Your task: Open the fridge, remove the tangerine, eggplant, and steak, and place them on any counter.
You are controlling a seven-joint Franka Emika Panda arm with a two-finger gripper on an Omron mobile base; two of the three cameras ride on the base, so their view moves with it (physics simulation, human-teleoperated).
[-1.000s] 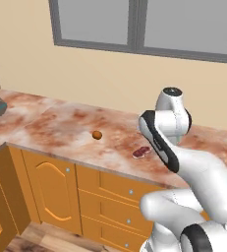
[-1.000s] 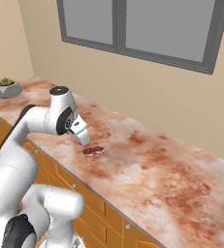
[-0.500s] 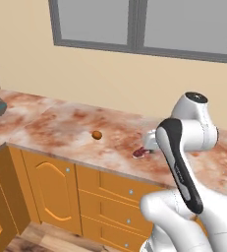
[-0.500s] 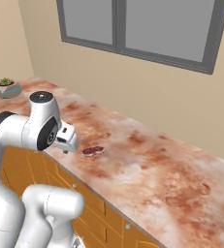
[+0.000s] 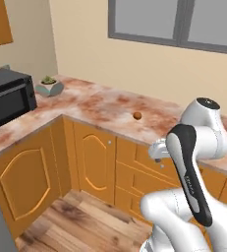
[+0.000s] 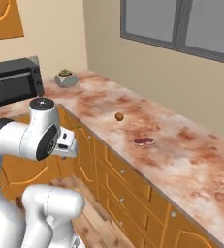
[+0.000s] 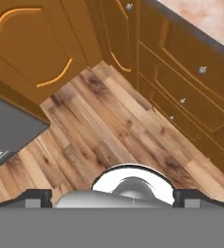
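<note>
tangerine and steak are lying on the counter; the eggplant is remaining to fetch. fingers are hanging released, gripping nothing, pointing at the floor.

arm: glossy white rounded links | joints: dark grey bands

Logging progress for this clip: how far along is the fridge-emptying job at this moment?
Done: the tangerine and steak lie apart on the counter. In hand: nothing; the gripper is open and points at the wood floor. Left: the eggplant, which isn't on the counter.
</note>
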